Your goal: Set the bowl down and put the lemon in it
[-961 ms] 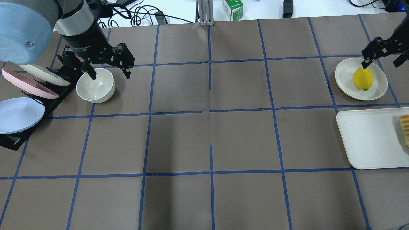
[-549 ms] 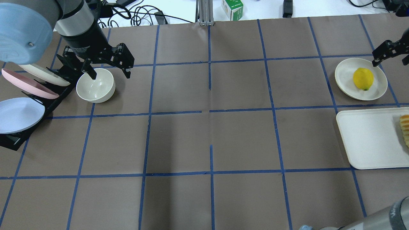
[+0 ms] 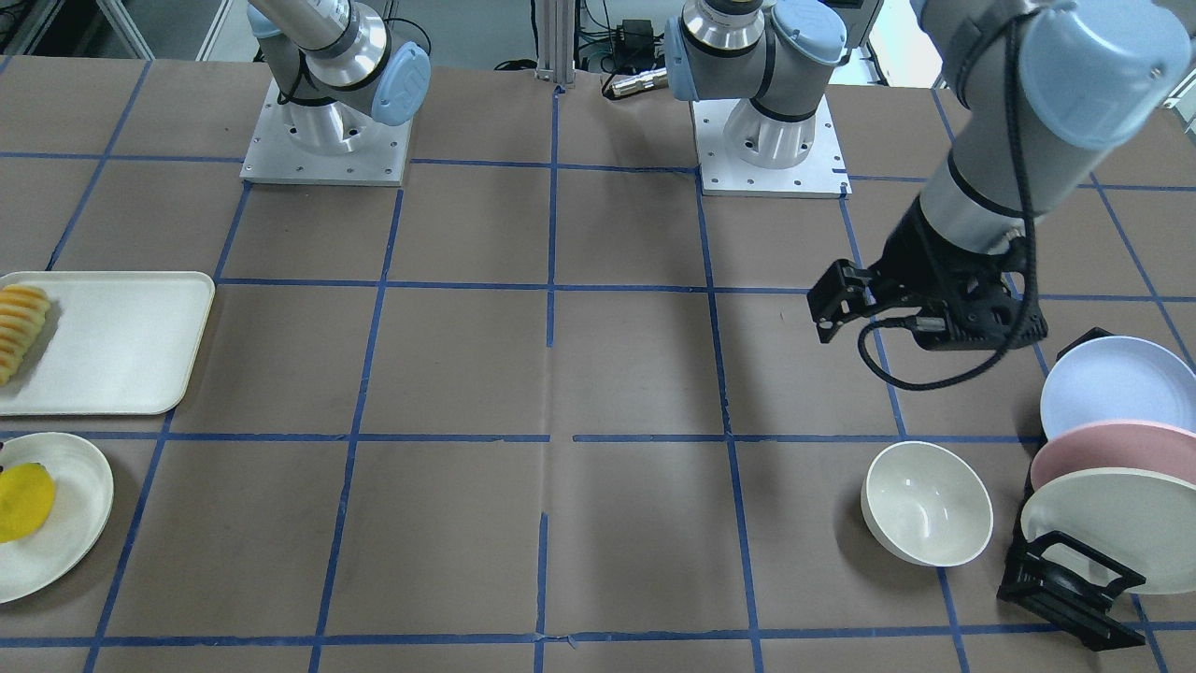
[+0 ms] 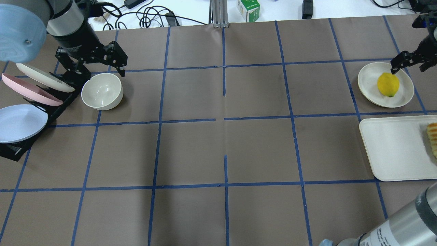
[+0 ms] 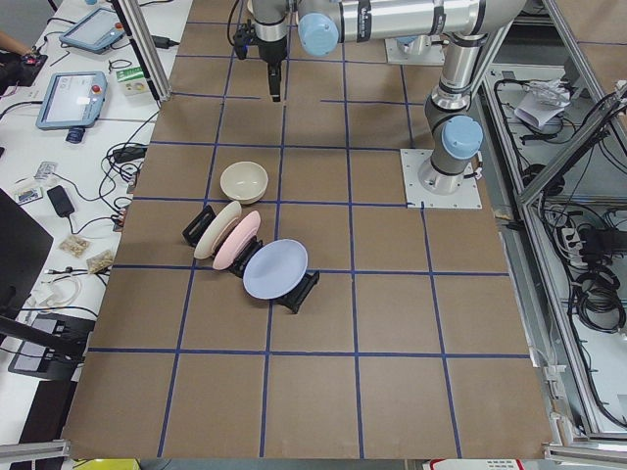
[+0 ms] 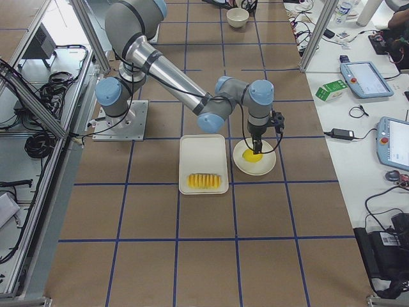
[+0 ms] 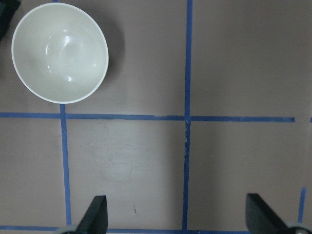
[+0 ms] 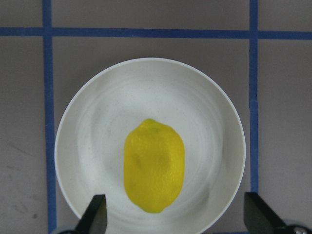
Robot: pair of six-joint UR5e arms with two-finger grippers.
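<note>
Yellow lemon (image 8: 154,165) is being approached from above by the right gripper (image 4: 408,65), spread and empty, long axis crossing its closing line.

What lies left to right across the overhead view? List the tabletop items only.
blue plate → bowl → lemon → row of slices

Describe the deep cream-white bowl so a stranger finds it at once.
Find the black dish rack holding three tilted plates at the table's end. Beside it, alone on the tabletop, sits the deep round cream-white bowl; unlike the flat racked plates, it is upright and empty.
</note>
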